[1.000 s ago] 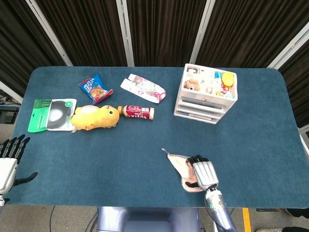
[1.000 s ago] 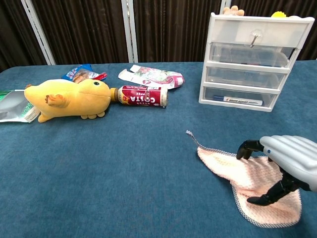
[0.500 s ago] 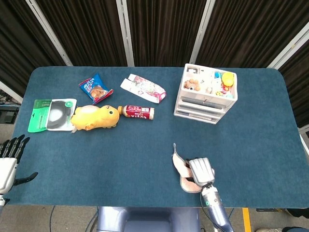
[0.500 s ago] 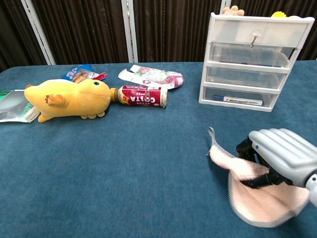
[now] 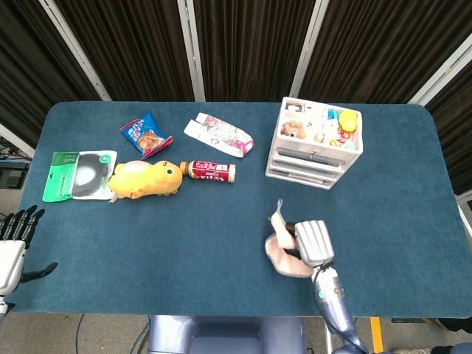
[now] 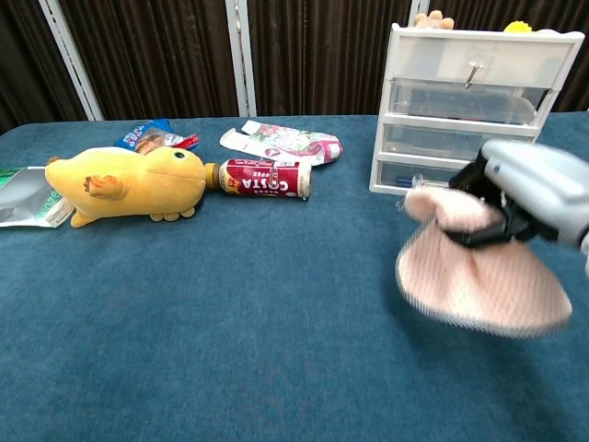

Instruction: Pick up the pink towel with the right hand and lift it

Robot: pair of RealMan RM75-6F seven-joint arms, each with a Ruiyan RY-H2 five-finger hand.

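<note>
The right robot hand [image 6: 529, 189] grips the pink towel [image 6: 479, 272], which hangs clear of the counter [image 6: 230, 304] — pickup looks done, with perhaps only a little more raising left.

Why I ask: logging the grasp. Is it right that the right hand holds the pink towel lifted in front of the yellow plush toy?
Not quite. The right hand holds the pink towel lifted in front of the white drawer unit, as the chest view shows. The yellow plush toy lies far left.
</note>
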